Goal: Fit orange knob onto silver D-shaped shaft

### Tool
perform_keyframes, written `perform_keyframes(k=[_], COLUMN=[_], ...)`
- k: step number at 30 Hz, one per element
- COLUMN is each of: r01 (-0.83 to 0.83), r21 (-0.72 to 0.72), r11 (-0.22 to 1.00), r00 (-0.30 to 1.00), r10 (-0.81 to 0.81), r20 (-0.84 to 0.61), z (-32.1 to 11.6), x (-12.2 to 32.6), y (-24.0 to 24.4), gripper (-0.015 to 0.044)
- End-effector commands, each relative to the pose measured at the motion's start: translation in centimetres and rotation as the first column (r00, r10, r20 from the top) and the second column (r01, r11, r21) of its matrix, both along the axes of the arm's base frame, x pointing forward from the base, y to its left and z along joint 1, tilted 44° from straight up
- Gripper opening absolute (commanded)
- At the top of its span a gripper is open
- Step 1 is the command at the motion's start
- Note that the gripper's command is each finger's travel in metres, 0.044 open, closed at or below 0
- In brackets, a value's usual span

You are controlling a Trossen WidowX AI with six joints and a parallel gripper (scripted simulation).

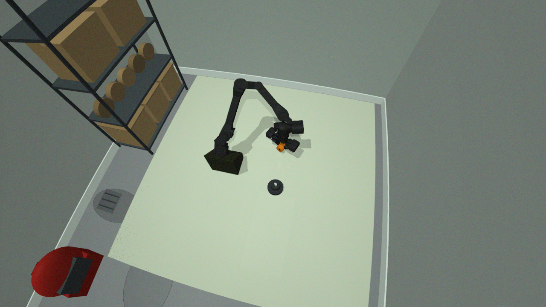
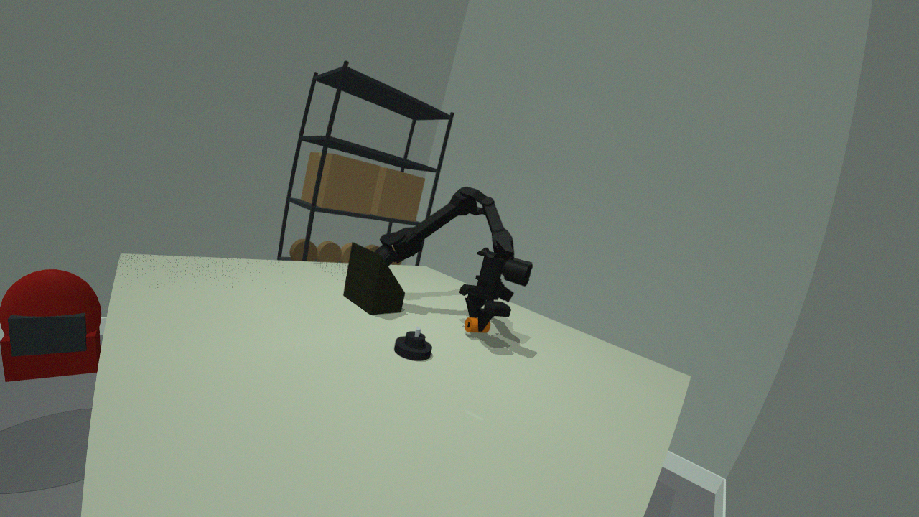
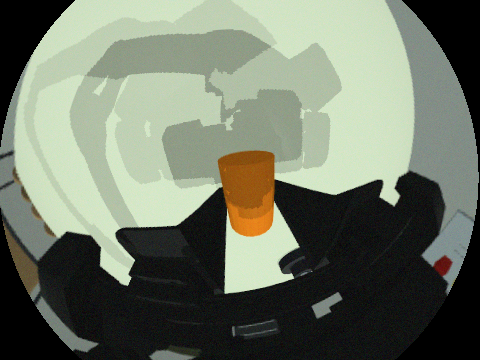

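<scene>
My gripper [image 1: 283, 146] [image 2: 480, 321] [image 3: 247, 187] is shut on the orange knob [image 1: 280, 146] [image 2: 476, 325] [image 3: 247, 194] and holds it just above the table. The knob's hole shows as a dark spot on its end in the exterior view. The round black pedestal [image 1: 275, 189] [image 2: 412, 349] with the short silver shaft [image 1: 274, 185] [image 2: 417, 332] stands on the pale green table [image 1: 229, 229] [image 2: 288, 418], nearer the front than the knob and a little to its left in the top view. The pedestal shows in the wrist view.
The arm's dark base block [image 1: 225, 160] [image 2: 371, 287] sits left of the pedestal. A black shelf rack [image 1: 95, 68] [image 2: 360, 173] with cardboard boxes stands off the table at the back left. A red object [image 1: 65, 271] [image 2: 48, 324] lies on the floor.
</scene>
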State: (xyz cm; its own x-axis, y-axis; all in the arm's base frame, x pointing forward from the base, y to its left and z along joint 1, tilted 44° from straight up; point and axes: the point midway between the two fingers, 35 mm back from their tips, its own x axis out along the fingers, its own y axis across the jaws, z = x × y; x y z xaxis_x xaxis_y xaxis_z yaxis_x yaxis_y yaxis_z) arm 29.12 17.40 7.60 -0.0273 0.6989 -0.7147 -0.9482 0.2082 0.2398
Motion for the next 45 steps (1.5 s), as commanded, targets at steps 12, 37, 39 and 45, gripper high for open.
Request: perform_keyframes(k=[12,37,39,45], r01=[-0.102,-0.108,-0.108,-0.108], r21=[0.002,0.003,0.003,0.003], r11=[0.995,0.994,0.994,0.994], r00=[0.990,0.989,0.989,0.989], r10=[0.101,0.107,0.107,0.107], r20=[0.099,0.099,0.099,0.099], z=[-0.37,-0.73,-0.73,-0.73], x=[-0.03,-0.13,-0.13,-0.13], y=[0.44,0.93,0.93,0.93], gripper=[0.0180,0.0260,0.0260,0.0286])
